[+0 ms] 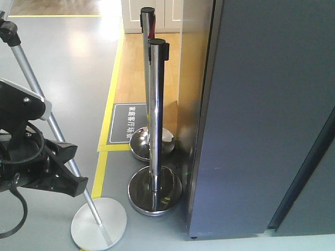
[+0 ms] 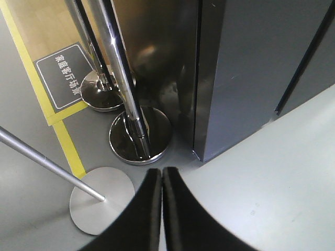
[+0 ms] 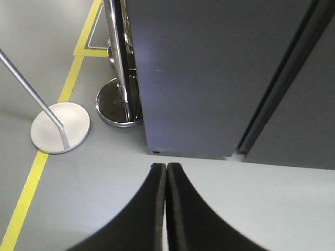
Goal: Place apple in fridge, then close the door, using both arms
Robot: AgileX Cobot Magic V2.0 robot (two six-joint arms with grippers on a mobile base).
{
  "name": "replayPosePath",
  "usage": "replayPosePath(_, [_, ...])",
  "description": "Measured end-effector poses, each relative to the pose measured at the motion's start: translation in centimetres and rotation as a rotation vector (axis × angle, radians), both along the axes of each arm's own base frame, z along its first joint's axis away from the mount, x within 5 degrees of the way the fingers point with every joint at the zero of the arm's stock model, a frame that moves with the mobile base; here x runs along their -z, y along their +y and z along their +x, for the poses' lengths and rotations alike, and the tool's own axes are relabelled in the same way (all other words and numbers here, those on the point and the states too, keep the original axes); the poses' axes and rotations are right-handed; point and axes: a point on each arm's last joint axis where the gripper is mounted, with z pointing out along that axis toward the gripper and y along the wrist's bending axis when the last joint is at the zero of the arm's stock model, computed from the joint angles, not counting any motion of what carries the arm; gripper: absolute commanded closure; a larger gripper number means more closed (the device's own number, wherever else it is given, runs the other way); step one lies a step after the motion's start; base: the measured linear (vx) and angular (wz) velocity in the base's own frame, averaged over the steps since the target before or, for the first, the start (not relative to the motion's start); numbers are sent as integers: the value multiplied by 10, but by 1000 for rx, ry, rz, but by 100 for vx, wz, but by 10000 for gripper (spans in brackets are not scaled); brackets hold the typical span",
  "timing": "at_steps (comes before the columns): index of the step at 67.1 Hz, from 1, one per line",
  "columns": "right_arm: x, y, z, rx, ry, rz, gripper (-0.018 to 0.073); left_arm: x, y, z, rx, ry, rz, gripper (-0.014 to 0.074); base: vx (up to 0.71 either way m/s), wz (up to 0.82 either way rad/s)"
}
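Where the fridge (image 1: 261,120) fills the right of the front view, shows only a dark grey outer face, with the door (image 1: 319,157) shut flush beside it across a dark seam. Apple nowhere visible in any view. Just left of the fridge, two chrome stanchions (image 1: 155,120) on round bases, near a yellow floor line (image 1: 111,99). Farther left, a slanted silver pole (image 1: 47,125) on a flat disc. Left gripper (image 2: 162,178) with fingers (image 2: 149,209) pressed together, holding nothing; right gripper (image 3: 166,172) likewise closed and empty, above grey floor.
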Motion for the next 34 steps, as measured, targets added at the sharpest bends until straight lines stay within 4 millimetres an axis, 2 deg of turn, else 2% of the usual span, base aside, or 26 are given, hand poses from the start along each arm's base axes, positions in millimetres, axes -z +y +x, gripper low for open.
replayPosePath(34, [1, 0, -1, -2, 12, 1, 562, 0, 0, 0, 0, 0, 0, 603, 0, 0])
